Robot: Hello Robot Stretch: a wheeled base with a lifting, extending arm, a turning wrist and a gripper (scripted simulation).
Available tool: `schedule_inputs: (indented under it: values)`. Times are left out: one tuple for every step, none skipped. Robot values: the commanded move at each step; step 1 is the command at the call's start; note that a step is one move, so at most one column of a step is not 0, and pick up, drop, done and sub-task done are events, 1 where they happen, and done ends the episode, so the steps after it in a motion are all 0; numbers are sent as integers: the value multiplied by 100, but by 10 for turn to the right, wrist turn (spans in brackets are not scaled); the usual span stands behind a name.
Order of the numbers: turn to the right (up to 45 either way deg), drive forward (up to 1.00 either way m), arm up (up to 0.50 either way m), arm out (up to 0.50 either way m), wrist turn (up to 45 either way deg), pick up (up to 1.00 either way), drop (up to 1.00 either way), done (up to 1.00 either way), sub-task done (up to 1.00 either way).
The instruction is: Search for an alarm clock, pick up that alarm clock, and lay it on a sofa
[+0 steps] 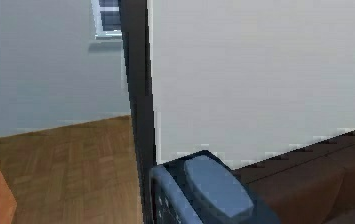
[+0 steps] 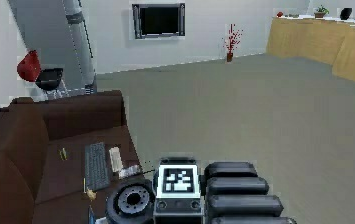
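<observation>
In the arm side view the arm ends at the bottom edge with a white marked square (image 2: 180,181). Left of it is my gripper (image 2: 117,192), its dark round body over the brown sofa (image 2: 45,130). A flat dark grey oblong thing (image 2: 95,165) lies on the sofa seat just beyond the gripper, with a smaller light thing (image 2: 116,157) beside it. I cannot tell whether the gripper holds anything, and no shape here reads clearly as an alarm clock. The brown sofa (image 1: 305,180) also fills the forward view's lower right.
A dark upright post (image 1: 138,90) divides the forward view, with wood floor (image 1: 65,160) to its left and a white wall to its right. A blue-grey boxy thing (image 1: 207,190) sits low in the centre. The arm side view has open grey floor (image 2: 245,110), a wall TV (image 2: 158,20) and a wooden counter (image 2: 320,40).
</observation>
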Motion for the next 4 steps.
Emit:
schedule_inputs:
  values:
    - [0, 0, 0, 48, 0, 0, 0, 0, 0]
    - [0, 0, 0, 0, 390, 0, 0, 0, 0]
    - [0, 0, -36, 0, 0, 0, 0, 0, 0]
    - [0, 0, -32, 0, 0, 0, 0, 0, 0]
